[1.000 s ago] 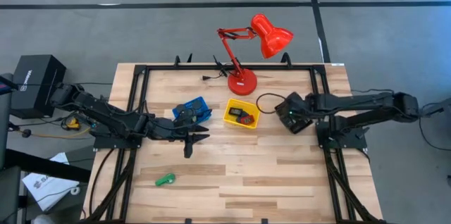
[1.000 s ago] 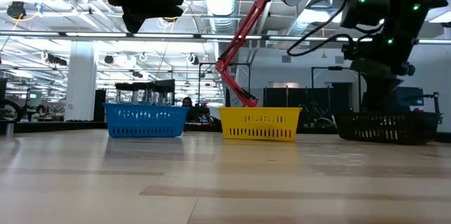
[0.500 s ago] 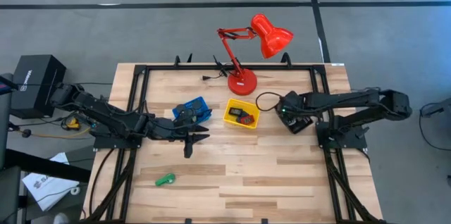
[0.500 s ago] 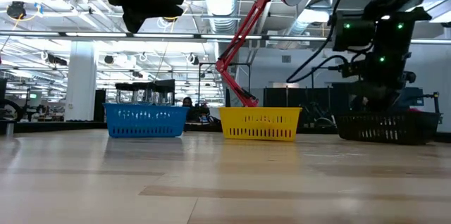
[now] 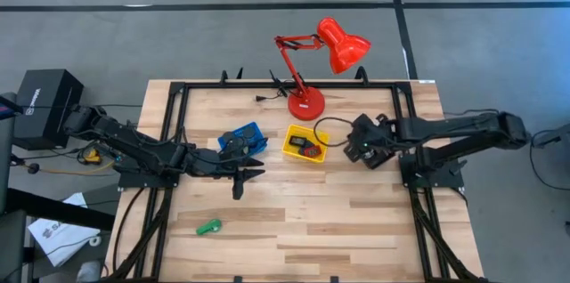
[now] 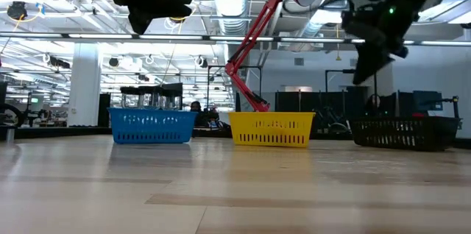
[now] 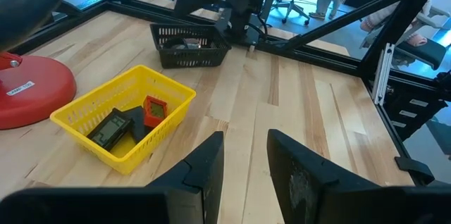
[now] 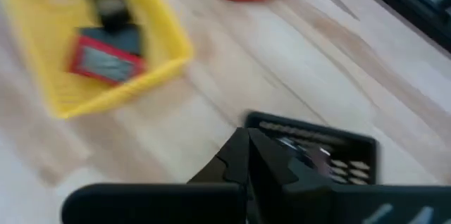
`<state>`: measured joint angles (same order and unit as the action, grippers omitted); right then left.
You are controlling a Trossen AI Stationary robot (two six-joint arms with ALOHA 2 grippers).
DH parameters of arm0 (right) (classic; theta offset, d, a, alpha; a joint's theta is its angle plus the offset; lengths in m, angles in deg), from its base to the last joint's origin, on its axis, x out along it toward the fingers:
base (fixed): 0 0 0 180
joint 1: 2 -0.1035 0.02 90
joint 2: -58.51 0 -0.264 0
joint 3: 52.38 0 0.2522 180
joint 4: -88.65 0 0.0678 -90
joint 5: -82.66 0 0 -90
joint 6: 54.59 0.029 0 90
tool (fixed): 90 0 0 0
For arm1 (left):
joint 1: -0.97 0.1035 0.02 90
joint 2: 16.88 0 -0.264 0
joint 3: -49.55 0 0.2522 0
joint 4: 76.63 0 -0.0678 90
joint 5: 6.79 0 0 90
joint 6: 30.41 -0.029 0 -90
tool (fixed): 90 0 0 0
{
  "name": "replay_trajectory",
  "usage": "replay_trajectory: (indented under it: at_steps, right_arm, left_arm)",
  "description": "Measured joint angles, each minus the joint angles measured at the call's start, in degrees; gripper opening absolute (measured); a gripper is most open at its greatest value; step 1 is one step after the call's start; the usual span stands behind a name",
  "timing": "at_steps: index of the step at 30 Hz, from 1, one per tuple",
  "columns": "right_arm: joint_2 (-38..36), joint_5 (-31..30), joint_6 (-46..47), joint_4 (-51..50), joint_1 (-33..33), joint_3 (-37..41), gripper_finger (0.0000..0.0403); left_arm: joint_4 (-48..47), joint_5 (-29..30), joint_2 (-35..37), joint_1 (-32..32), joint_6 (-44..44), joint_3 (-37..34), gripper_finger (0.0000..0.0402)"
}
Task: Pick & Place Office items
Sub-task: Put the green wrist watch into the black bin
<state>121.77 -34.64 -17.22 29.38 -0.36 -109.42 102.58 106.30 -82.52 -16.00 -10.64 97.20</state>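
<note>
The right claw [image 5: 354, 148], pinched closed and empty, hangs above the black basket [image 5: 376, 152] at 3 o'clock of the yellow tray [image 5: 303, 143]. The left claw [image 5: 252, 170], narrowly parted, holds nothing. A green clip [image 5: 209, 227] lies at 7 o'clock on the tabletop [image 5: 338, 221].

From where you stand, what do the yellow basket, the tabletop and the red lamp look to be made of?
The yellow basket looks like moulded plastic: thin slotted walls, even matte colour. The tabletop looks like wood, planks joined side by side, with visible grain and seams and a smooth pale finish. The red lamp is probably painted metal, glossy on shade and base, though plastic cannot be ruled out.
</note>
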Motion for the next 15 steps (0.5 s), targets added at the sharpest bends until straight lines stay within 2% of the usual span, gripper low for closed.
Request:
replay_trajectory:
  at_steps: [6, 10, 15]
  right_arm:
    - [1.8, 0.3, -8.9, 6.7, -8.3, 0.0, 0.0000]
    - [4.1, 1.1, -10.8, 10.9, -13.7, 0.0, 0.0000]
    - [4.6, 12.6, -22.8, 12.4, -17.7, 0.0, 0.0000]
  left_arm:
    - [0.1, 0.0, 0.0, 0.0, 0.0, 0.0, 0.0104]
    - [0.1, 0.0, 0.0, 0.0, 0.0, 0.0, 0.0104]
    - [0.4, 0.0, 0.0, 0.0, 0.0, 0.0, 0.0104]
